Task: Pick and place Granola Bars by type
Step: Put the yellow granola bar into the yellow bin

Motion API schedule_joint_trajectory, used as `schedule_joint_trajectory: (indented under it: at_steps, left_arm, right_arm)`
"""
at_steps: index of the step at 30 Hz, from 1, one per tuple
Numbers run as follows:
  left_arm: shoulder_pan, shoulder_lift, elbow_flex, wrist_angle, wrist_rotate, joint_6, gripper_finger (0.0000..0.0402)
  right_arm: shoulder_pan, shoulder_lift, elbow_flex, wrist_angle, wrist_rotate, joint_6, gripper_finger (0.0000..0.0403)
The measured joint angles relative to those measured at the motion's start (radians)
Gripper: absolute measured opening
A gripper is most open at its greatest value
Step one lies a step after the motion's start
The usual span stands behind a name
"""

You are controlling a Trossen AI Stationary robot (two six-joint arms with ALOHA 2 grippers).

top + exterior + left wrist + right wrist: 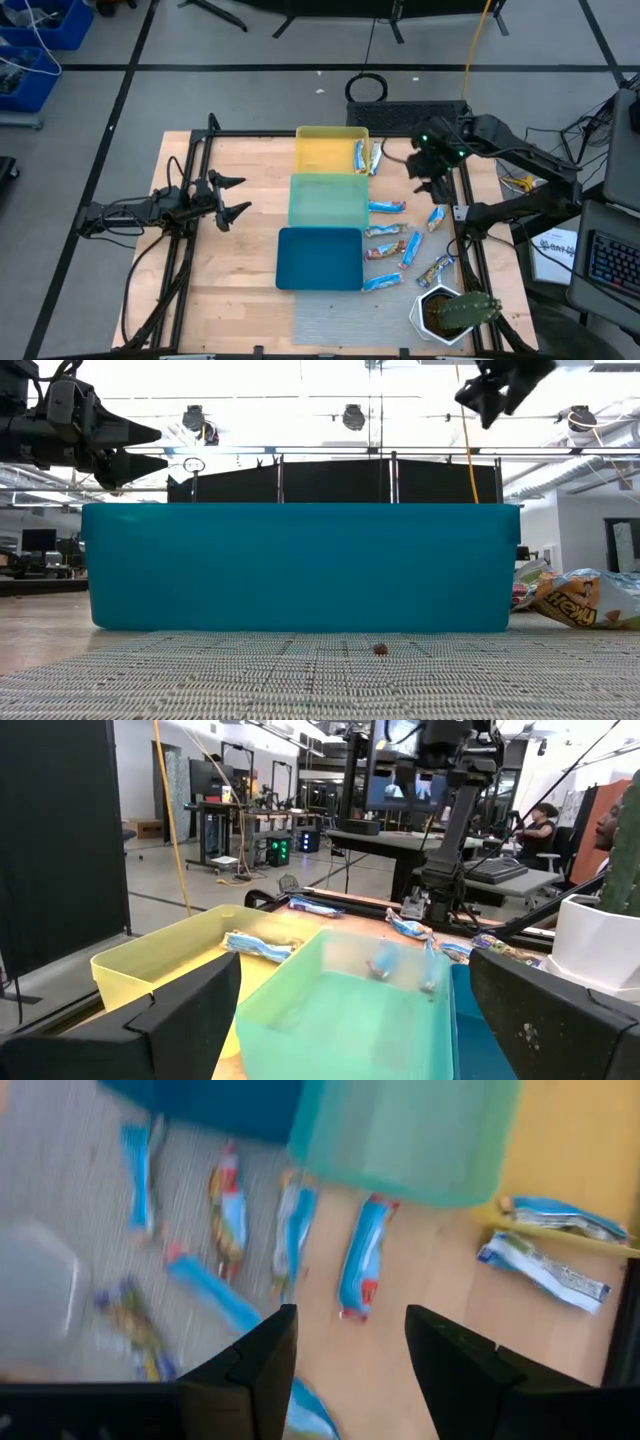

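Three trays stand in a row: yellow [325,150] farthest, green [325,200] in the middle, blue [318,258] nearest. One granola bar [359,155] lies in the yellow tray's right end and another [375,158] at its right rim. Several more bars lie flat on the table right of the trays, among them one [387,207] beside the green tray and one [365,1265] below my right gripper. My right gripper [432,178] hangs high over the table's far right, tilted down, open and empty [350,1345]. My left gripper [232,197] waits open at the table's left, level, facing the trays.
A white pot with a cactus [452,312] stands at the near right corner. A grey mesh mat [350,320] lies along the near edge in front of the blue tray. A black frame rail [465,230] runs along the table's right side.
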Motion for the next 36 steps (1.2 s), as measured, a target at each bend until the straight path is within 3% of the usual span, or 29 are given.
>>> schedule_joint_trajectory:
  at_steps: [10, 18, 29, 36]
  left_arm:
    - [0.000, 0.000, 0.000, 0.000, 0.000, 0.000, 0.0392]
    - [0.000, 0.000, 0.000, 0.000, 0.000, 0.000, 0.0392]
    - [0.000, 0.000, 0.000, 0.000, 0.000, 0.000, 0.0392]
    - [0.000, 0.000, 0.000, 0.000, 0.000, 0.000, 0.0392]
  right_arm:
    - [0.091, -0.004, -0.046, -0.096, 0.215, -0.247, 0.0181]
    - [0.131, -0.018, -0.185, -0.051, 0.223, -0.253, 0.0184]
    - [0.166, -0.019, -0.348, 0.087, 0.226, -0.273, 0.0263]
    - [0.213, -0.002, -0.498, 0.170, 0.309, -0.270, 0.0276]
